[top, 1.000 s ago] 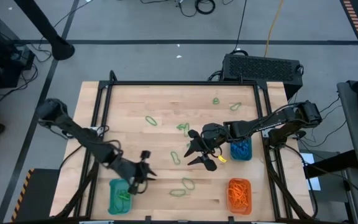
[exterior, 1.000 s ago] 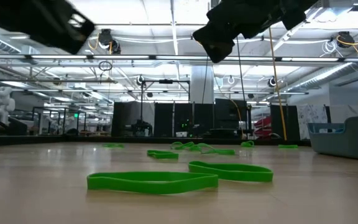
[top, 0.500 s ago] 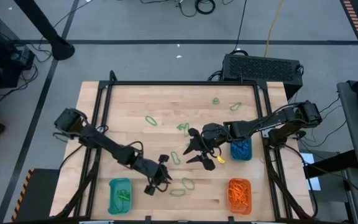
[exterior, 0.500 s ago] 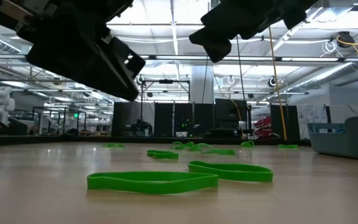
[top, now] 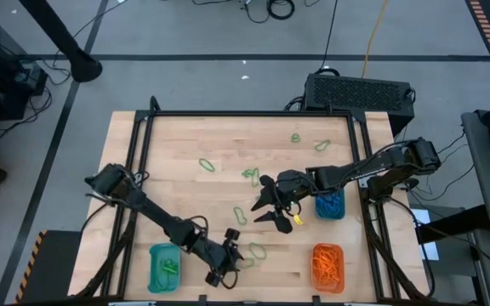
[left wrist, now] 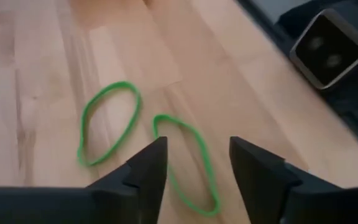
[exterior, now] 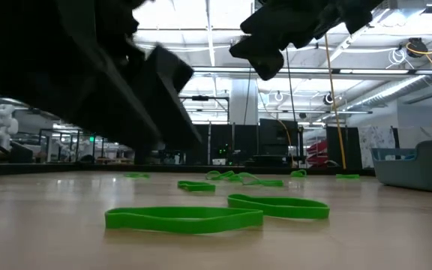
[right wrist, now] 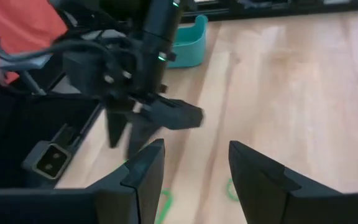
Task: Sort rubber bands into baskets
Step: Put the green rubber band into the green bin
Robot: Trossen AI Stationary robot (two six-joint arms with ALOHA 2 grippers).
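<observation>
Left gripper (top: 228, 259) shifted — front edge

The left arm has swung rightward along the near edge of the bench. A second ago its end effector hung over the near-left teal basket (top: 164, 265); half a second ago it was clear of the basket, farther right. Now the left end effector (top: 228, 259) sits just left of two green rubber bands (top: 250, 256) lying near the bench's near edge, and its fingers (left wrist: 146, 167) stand apart over one of them. In the low view the arm's dark bulk has grown from a small shape at the upper left to fill much of the upper left.
</observation>
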